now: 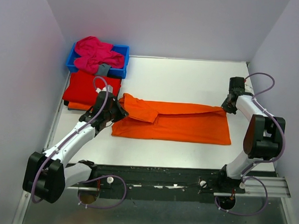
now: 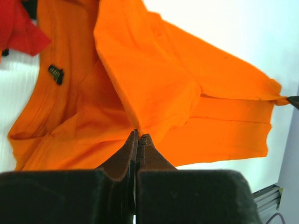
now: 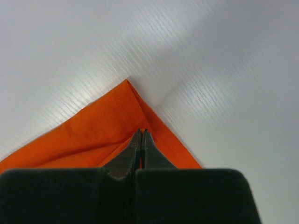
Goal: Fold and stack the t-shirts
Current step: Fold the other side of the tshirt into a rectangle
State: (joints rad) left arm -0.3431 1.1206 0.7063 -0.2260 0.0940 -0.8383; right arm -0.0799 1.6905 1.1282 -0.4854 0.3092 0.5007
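An orange t-shirt (image 1: pixel 174 122) lies folded lengthwise across the middle of the table. My left gripper (image 1: pixel 115 110) is shut on a raised fold of it at its left end, seen close in the left wrist view (image 2: pixel 138 135), where the neck label (image 2: pixel 55 73) shows. My right gripper (image 1: pixel 226 107) is shut on its far right corner (image 3: pixel 126 107), with the jaws (image 3: pixel 142 132) pinching the cloth. A folded red t-shirt (image 1: pixel 91 88) lies at the back left on another folded orange one (image 1: pixel 77 106). A magenta-pink t-shirt (image 1: pixel 95 54) is heaped in the bin.
The blue plastic bin (image 1: pixel 123 50) stands in the back left corner, with a small grey cloth piece (image 1: pixel 103 69) hanging over its front edge. White walls close in the table on three sides. A black rail (image 1: pixel 161 180) runs along the near edge.
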